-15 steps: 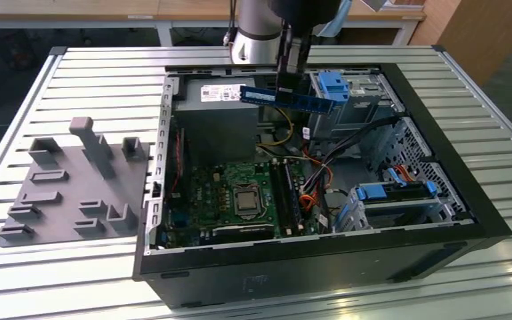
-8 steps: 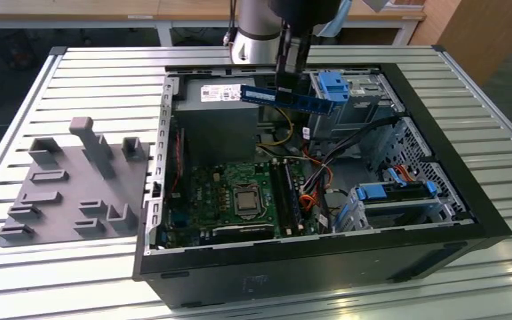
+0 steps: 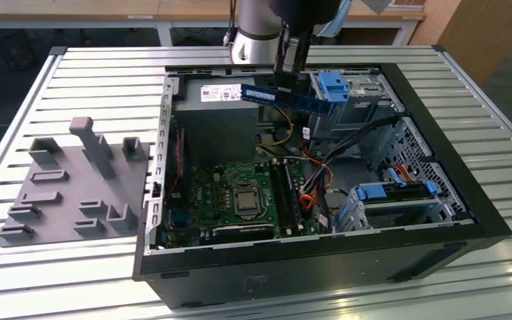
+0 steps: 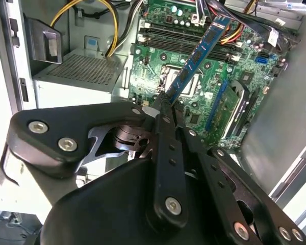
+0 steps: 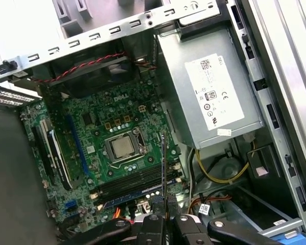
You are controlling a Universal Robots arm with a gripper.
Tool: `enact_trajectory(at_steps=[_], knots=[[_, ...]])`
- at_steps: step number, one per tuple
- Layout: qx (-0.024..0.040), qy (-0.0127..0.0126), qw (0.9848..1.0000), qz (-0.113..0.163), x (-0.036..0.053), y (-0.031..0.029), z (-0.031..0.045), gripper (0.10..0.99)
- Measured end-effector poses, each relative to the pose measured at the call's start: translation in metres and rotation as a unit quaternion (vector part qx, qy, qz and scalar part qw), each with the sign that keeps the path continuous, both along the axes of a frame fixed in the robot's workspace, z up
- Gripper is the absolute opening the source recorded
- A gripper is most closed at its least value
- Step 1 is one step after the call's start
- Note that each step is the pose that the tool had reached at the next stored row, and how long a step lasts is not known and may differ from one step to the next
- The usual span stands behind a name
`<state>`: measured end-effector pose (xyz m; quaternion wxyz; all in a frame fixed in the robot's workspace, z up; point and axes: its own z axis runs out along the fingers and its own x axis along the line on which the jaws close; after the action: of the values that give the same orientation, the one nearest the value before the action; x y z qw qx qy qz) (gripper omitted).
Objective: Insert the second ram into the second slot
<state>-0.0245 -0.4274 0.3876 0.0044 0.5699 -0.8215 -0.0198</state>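
Right up against the lens in the second wrist view is the gripper (image 4: 163, 99): chunky matte-black links with shiny screw heads, narrowing to two slim fingers. They're pinched tight around the middle of the ram stick (image 4: 199, 51), with no gap either side, so it's got a proper hold.

Biggest thing around is the pale, ribbed metal table (image 3: 51, 280). The black computer case (image 3: 309, 280) lies on its side on it, open face up. Just beside the case, on the exterior view's left, sits a grey moulded tray (image 3: 69, 193) full of blocky posts and pockets.

Inside the case there's a grey sheet-metal power supply (image 5: 209, 87) wearing a white label (image 5: 214, 92) covered in small print and symbols. Next to it is the green motherboard (image 5: 107, 122), with its square silvery processor socket (image 5: 123, 147) and long black memory slots (image 5: 135, 184). Bright blue plastic brackets (image 3: 335, 85) sit at the drive bays.

The stick itself is a thin blue-green strip with dark chips. It's held in the air over the open case near the power supply, tilted, clear of the board and not in any slot. In the first wrist view it's edge-on, a thin line rising from the fingertips.
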Motion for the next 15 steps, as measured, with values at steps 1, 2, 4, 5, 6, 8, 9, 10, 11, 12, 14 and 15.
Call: enact_trajectory(at_steps=[1,2,4,5,6,8,9,10,11,12,14,15], knots=[[0.0000,0.0000,1.0000,-0.003,0.0000,0.0000,0.0000,0.137],[0.0000,0.0000,1.0000,-0.005,0.0000,0.0000,0.0000,0.137],[0.0000,0.0000,0.9999,-0.011,0.0000,0.0000,-0.0001,0.137],[0.0000,0.0000,0.9999,-0.013,0.0000,0.0000,-0.0001,0.137],[0.0000,0.0000,0.9999,-0.016,0.0000,0.0000,-0.0001,0.137],[0.0000,0.0000,0.9998,-0.021,0.0000,0.0000,-0.0001,0.137],[0.0000,0.0000,0.9997,-0.024,0.0000,0.0000,0.0000,0.137],[0.0000,0.0000,0.9997,-0.026,0.0000,0.0000,-0.0001,0.137],[0.0000,0.0000,0.9996,-0.029,0.0000,0.0000,-0.0001,0.137],[0.0000,0.0000,0.9995,-0.031,0.0000,0.0000,-0.0001,0.137],[-0.0001,0.0000,0.9993,-0.037,0.0000,0.0000,-0.0001,0.137],[-0.0001,0.0000,0.9992,-0.040,0.0000,0.0000,-0.0001,0.137]])
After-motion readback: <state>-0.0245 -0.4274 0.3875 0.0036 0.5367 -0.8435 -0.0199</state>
